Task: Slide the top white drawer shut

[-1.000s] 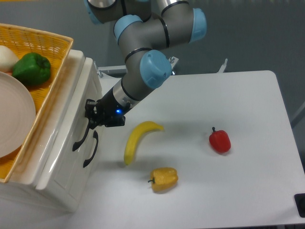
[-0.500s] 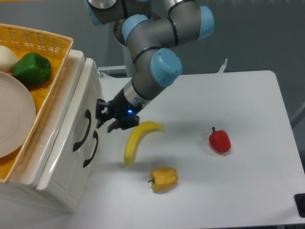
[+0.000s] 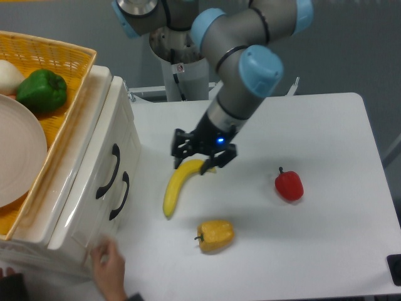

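Since prior frames, gripper has moved off the cabinet front toward frame centre; now high above table, in view overlapping upper end of curved yellow banana. Fingers spread apart, nothing held betw. them. Blue light visible on gripper body.

Top white drawer, glossy white plastic w/ dark curved handle, at left of frame; front panel appears flush w/ cabinet body, i.e. pushed in. Lower white drawer front w/ similar dark handle directly below it.

Human hand newly in view at lower left, touching bottom corner of cabinet.

Yellow wicker basket on cabinet top, upper left, holding green bell pepper, white round item at left edge (partly cut off, type unclear) and pale round plate.

On white table: yellow bell pepper lower centre, near lower end of banana but not touching; red bell pepper right of centre, well apart from the rest. Banana and both table peppers unchanged in position vs. earlier frames.
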### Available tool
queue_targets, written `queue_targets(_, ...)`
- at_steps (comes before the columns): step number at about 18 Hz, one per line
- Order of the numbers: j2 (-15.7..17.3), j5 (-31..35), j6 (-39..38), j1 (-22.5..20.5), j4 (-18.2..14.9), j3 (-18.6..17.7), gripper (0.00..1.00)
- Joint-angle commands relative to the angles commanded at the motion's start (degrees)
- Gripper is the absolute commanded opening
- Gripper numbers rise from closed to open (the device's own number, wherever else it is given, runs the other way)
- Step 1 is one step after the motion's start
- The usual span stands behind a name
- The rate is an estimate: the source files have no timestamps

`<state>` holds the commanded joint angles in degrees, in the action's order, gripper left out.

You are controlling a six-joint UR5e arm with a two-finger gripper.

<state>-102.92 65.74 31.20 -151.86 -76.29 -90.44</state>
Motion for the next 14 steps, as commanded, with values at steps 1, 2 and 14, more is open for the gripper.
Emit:
queue_targets(1, 0.0, 0.0, 0.17, -1.49, 0.09, 0.18, 0.81)
queue_targets(2, 0.0, 0.0, 0.26, -2.81, 0.09, 0.53, 0.82)
queue_targets(14, -1.05, 0.44, 6.13, -15.03, 1.85, 1.15, 1.0)
